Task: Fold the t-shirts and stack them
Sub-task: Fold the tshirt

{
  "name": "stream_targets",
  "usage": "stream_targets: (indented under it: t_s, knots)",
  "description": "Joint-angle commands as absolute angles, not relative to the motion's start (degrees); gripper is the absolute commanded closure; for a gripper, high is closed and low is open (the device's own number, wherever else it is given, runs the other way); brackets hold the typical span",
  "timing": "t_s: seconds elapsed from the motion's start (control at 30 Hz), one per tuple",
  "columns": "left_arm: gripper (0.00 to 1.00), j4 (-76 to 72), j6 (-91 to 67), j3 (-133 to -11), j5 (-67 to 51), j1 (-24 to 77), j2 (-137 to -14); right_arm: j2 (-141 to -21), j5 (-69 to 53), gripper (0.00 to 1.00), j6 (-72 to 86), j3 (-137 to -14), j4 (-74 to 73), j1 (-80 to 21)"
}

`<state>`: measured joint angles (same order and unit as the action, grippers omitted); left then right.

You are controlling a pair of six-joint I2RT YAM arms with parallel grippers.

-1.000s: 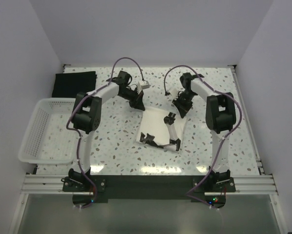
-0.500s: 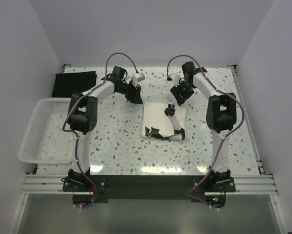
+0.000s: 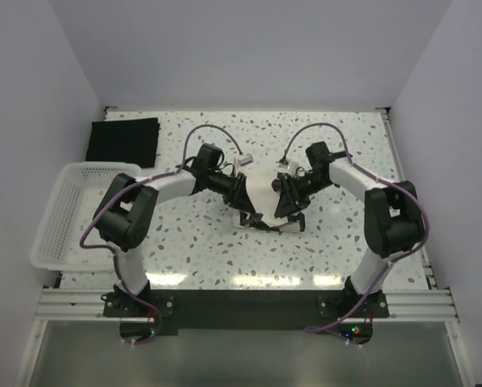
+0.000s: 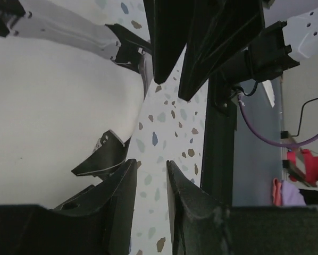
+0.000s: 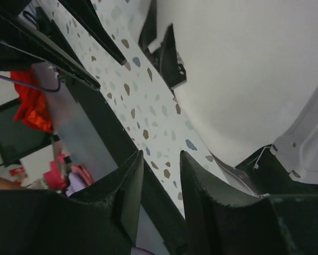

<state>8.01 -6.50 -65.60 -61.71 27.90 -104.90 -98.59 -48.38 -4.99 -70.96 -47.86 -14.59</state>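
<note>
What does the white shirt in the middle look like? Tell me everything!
The shirt is soft, plain cream cloth with black shapes printed on it. It lies flat in the middle of the speckled table and looks folded small. The left claw and right claw are at its two sides, each a little open and holding nothing. From above they hide much of it, and I cannot tell if they touch it.

Cream t-shirt [image 4: 52, 106]: soft matt cloth. Black t-shirt [image 3: 122, 139]: matt cloth. Basket [image 3: 51, 218]: white plastic lattice. Table [image 3: 184, 242]: glossy, speckled.
</note>
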Motion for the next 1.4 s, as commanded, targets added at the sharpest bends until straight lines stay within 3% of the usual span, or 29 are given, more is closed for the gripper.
stream_targets:
  t_s: [0.0, 0.4, 0.77, 0.97, 1.37]
  knots:
    - [0.67, -2.63, -16.87, -63.9, -65.3, 27.07, -110.45, -102.99, -53.36, 0.63, 0.8, -66.01, -41.14, -14.59]
    - [0.64, 3.78, -17.75, -63.11, -59.68, 20.83, -123.75, -114.79, -42.02, 0.65, -6.67, -63.46, -41.04, -7.39]
    - [0.62, 16.26, -2.29, -67.85, -61.34, 18.46, -115.15, -113.12, -42.71, 0.64, -19.24, -72.51, -59.05, -3.95]
    - [0.63, 18.89, 1.75, -66.97, -63.98, 23.1, -107.84, -110.39, -48.86, 0.66, -22.5, -72.95, -66.09, -4.22]
    - [0.63, 18.02, -5.54, -65.74, -60.74, 26.02, -119.61, -121.01, -39.47, 0.67, -20.39, -72.42, -63.9, -4.92]
